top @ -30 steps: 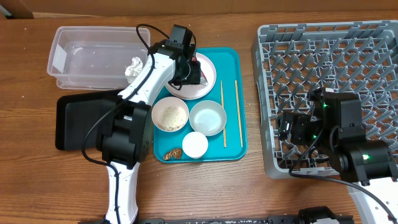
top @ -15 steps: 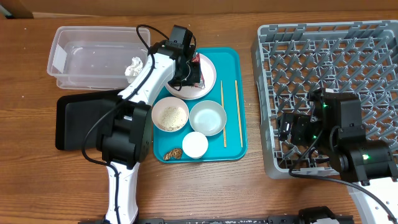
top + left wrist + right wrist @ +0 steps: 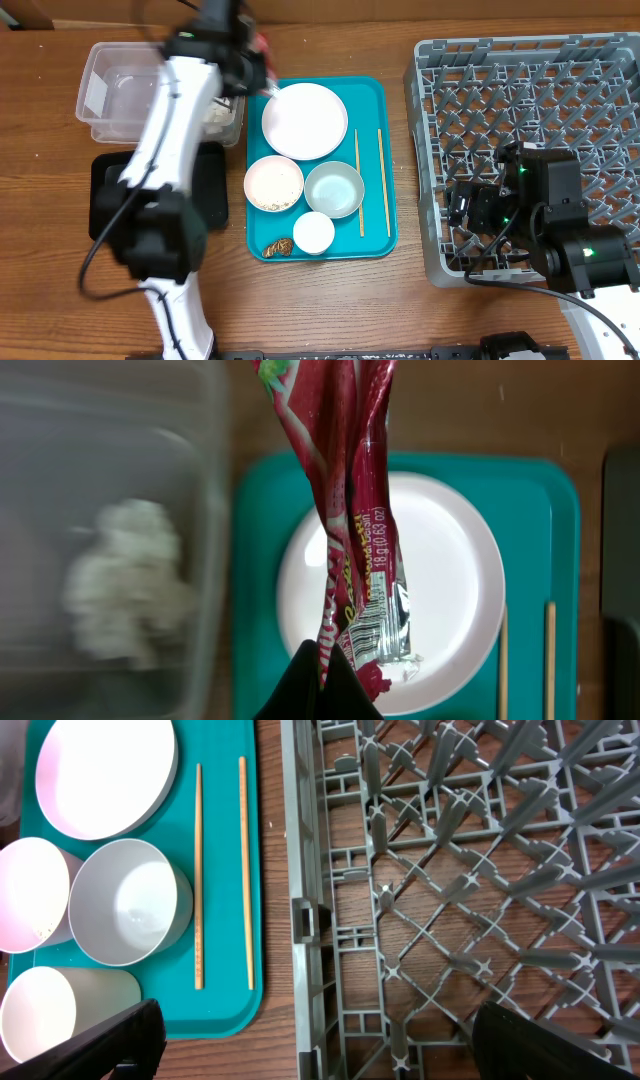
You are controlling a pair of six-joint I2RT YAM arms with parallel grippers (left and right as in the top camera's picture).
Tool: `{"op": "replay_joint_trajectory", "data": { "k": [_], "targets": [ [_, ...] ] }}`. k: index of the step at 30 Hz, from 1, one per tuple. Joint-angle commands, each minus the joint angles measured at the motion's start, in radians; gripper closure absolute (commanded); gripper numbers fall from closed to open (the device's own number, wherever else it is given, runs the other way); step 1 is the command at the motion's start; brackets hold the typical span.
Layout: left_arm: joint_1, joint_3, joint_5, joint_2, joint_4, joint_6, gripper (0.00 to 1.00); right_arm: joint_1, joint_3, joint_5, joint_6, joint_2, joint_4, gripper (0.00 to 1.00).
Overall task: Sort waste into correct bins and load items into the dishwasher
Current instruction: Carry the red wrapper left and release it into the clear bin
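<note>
Overhead view: the left arm is blurred, reaching toward the upper left of the frame. The left hand (image 3: 243, 62) is clenched on a crumpled red wrapper (image 3: 263, 44), just beside the right end of a clear rectangular plastic tub (image 3: 100, 92). Below the tub, a shallow black rectangular tray (image 3: 108, 205) lies partly under the arm. A teal serving tray (image 3: 380, 95) sits at centre on the wooden bench (image 3: 330, 310). It carries a round white plate (image 3: 305, 120), a small white bowl (image 3: 273, 185) holding loose white rice grains (image 3: 275, 193), a pale grey bowl (image 3: 334, 190), a small white cup (image 3: 313, 232), a small brown food scrap (image 3: 283, 245) and two thin wooden chopsticks (image 3: 357, 180). A large square grey plastic dish rack (image 3: 540, 90) fills the right side. The right hand (image 3: 466, 210) hangs at its lower left corner.

Left wrist view: dark fingers (image 3: 320, 685) at the bottom edge pinch the lower end of the red wrapper (image 3: 345, 510), which stretches up the middle of the frame over the plate (image 3: 450, 590). A crumpled white tissue (image 3: 130, 592) lies in the blurred tub (image 3: 110, 430) at left.

Right wrist view: the right hand (image 3: 320, 1020) is spread wide, grasping nothing, over the rack's left edge (image 3: 305, 920). The plate (image 3: 105, 775), both bowls, the cup and the chopsticks (image 3: 198, 870) lie on the teal tray (image 3: 222, 1010) at left.
</note>
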Motion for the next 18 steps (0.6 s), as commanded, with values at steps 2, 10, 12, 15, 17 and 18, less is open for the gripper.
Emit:
{"op": "replay_joint_trajectory", "data": {
  "k": [2,10,12,15,17,18],
  "targets": [
    [0.093,0.021,-0.082,-0.057,-0.023,0.026,0.96,0.006,0.032,-0.005,0.000,-0.014,0.002,0.00],
    [0.174,-0.077,-0.083,-0.028,-0.026,0.026,0.96,0.006,0.032,-0.005,0.000,-0.014,0.002,0.00],
    [0.175,-0.097,-0.091,-0.028,-0.016,0.026,0.95,0.006,0.032,-0.005,0.000,-0.014,0.001,0.00],
    [0.175,-0.101,-0.098,-0.028,-0.016,0.026,0.83,0.006,0.032,-0.005,0.000,-0.014,0.001,0.00],
    [0.176,-0.101,-0.098,-0.029,-0.016,0.026,0.70,0.006,0.032,-0.005,0.000,-0.014,0.001,0.00],
    [0.175,-0.101,-0.098,-0.029,-0.018,0.026,0.64,0.006,0.032,-0.005,0.000,-0.014,0.002,0.00]
  ]
}}
